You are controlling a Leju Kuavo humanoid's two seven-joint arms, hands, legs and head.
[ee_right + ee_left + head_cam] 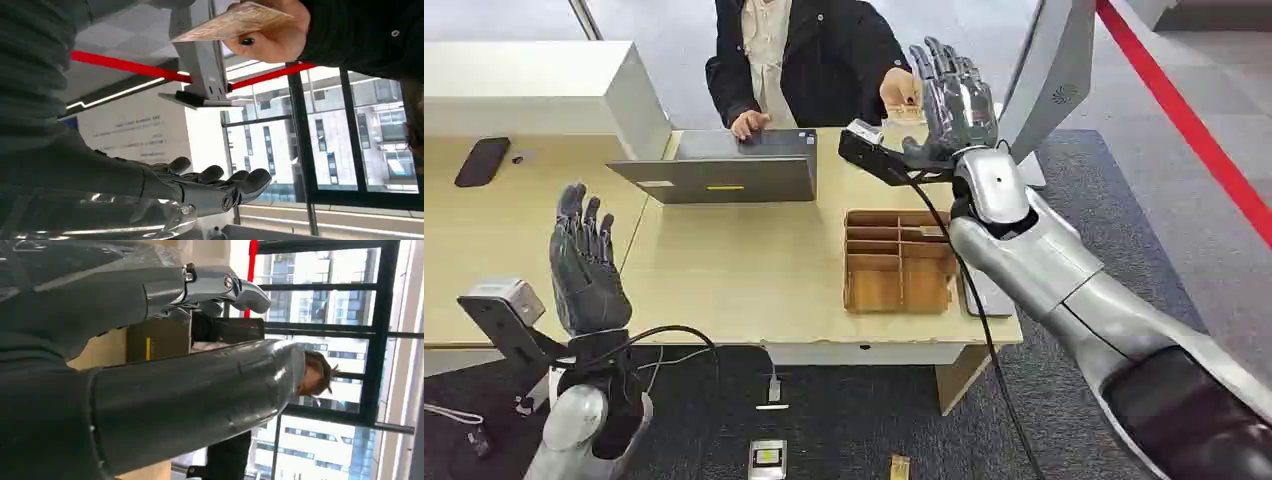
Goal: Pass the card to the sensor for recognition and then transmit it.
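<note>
Dark grey carpet point(844, 420) lies under me, with a small silver box point(767, 458) and some cables on it. My left hand point(584, 265) is held up near me, in front of the pale wooden surface point(724, 270). Its fingers point(574, 210) are spread and straight, and it holds nothing.

On the surface, a bit further out, sits a brown wooden tray point(898, 262) with many little compartments. I cannot tell what is in them. A grey laptop point(724, 168) stands open beyond it, and a black phone point(482, 161) lies far off to the left. A big white box point(534, 90) stands behind the phone.

My right hand point(954, 100) reaches out past the tray, high over the far edge of the surface. Its fingers point(944, 70) are spread wide and hold nothing.

The card point(235, 21) is in the hand of a person point(804, 55) in a black jacket, who sits across the surface. The person's hand point(900, 90) pinches the card just beside my open right hand. The person's other hand rests on the laptop.

A grey screen on a stand point(1049, 70) is at the far right. A red barrier belt runs above the floor there. Big windows point(350, 130) with tall buildings outside are behind the person.
</note>
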